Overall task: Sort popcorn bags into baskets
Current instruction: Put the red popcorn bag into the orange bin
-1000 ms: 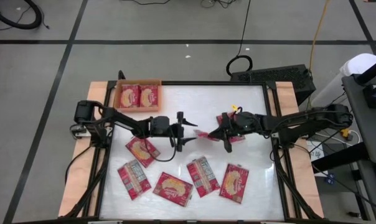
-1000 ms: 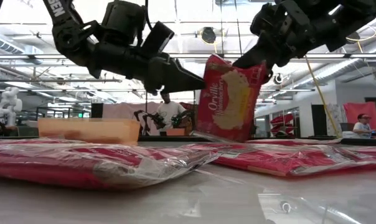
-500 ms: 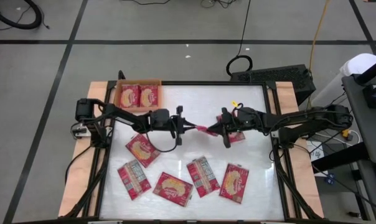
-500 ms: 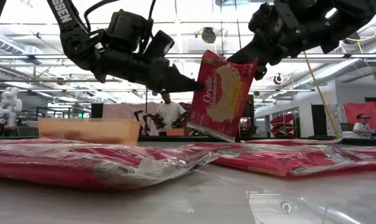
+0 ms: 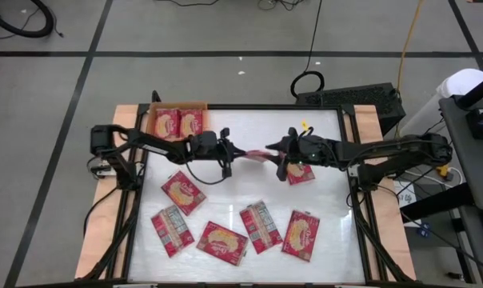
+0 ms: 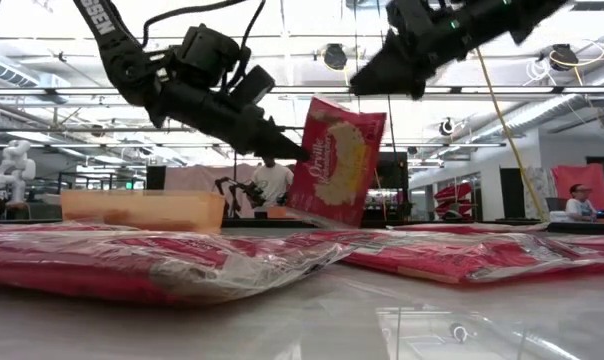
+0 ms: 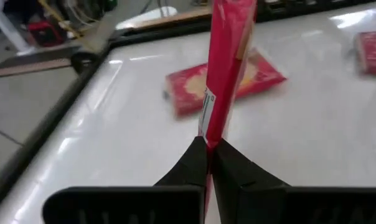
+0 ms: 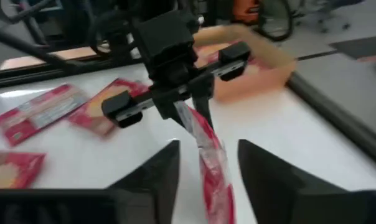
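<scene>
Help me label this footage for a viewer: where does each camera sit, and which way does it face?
High view: overhead, straight down on the table; both arms show.
Low view: table height, facing the room; arms enter from above.
Left wrist view: on the left arm, looking past the left hand, shut on the held popcorn bag.
Right wrist view: on the right arm, looking past the open right hand at the left hand.
All four share the held popcorn bag; high and low also share the orange tray.

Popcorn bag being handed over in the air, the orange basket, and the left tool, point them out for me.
Held popcorn bag [image 6: 337, 160], low view, on its printed front.
Orange basket [image 5: 178, 106], high view, on its far rim.
Left tool [image 7: 210, 152], left wrist view, where the tips pinch the bag's edge.
</scene>
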Robot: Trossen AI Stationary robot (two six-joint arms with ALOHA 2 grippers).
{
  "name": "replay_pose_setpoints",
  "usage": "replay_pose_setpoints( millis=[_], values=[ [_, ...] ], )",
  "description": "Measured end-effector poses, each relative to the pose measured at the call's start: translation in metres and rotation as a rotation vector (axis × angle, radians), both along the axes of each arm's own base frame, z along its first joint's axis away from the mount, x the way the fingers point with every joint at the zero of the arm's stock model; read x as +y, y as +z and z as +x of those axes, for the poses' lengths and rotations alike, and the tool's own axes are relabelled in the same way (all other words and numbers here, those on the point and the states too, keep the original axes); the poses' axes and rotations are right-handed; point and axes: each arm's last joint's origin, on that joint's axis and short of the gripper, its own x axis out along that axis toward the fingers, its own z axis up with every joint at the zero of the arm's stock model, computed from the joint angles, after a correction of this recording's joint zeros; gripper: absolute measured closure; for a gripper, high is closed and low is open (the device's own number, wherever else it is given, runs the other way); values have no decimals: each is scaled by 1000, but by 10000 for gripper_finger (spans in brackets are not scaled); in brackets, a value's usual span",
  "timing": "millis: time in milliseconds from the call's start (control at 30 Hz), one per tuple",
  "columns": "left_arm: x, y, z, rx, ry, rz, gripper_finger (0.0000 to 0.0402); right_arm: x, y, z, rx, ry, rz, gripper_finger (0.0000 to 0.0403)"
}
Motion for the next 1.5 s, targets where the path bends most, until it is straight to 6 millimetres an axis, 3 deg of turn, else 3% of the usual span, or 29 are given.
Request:
replay_pose_setpoints(
  millis=[267,367,533,800,967,1067,1200,1367,1500],
  values=[
    [9,43,-31,48,23,77,394,-6,29,30,-24,-55,-51,157],
    [12,49,-41,102,37,77,394,-12,20,49,22,-67,-38,145],
    [14,40,-48,211,39,55,394,-15,4,83,97,-46,-79,149],
    [10,38,-48,230,10,74,390,-21,-29,103,219,-25,-123,221],
    [11,38,-48,230,17,68,387,-22,-36,103,249,-34,-121,318],
    [12,39,-48,225,85,49,360,-25,-38,101,246,-38,-122,382],
    [13,49,-54,209,206,43,290,-27,-39,95,246,-54,-104,383],
    [13,70,-76,165,397,-43,214,-27,-34,75,220,-78,-87,393],
    [10,75,-94,67,424,-79,193,-27,-14,56,-19,-174,-145,394]
  ],
)
